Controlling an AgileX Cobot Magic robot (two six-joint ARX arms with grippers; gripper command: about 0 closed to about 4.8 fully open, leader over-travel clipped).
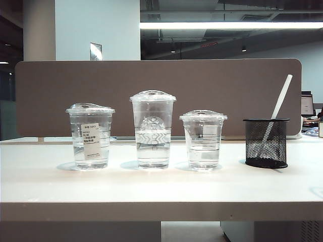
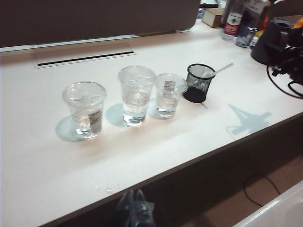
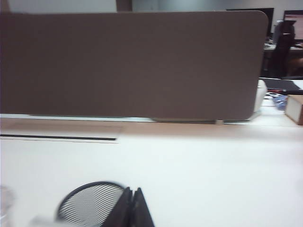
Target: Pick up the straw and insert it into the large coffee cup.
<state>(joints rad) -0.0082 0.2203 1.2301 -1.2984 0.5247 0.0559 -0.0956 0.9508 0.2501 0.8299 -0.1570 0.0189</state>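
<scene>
The straw [image 1: 279,107] leans in the black mesh holder [image 1: 266,142] toward the tabletop's [image 1: 151,186] right end, with the large coffee cup [image 1: 152,129] mid-row between two shorter cups. The right pincer [image 3: 133,208] (pressed together, empty) hovers above and well to the right of the holder. The left pincer [image 2: 133,208], fingers together, hangs off the near edge.

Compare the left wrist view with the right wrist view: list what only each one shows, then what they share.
Only the left wrist view shows the three lidded cups, including the large coffee cup in the middle, and the straw leaning out of the mesh holder. The left gripper, a dark blur, hangs off the table edge.

Only the right wrist view shows the right gripper up close, shut.

Both show the mesh holder, the white table and the brown divider.
</scene>
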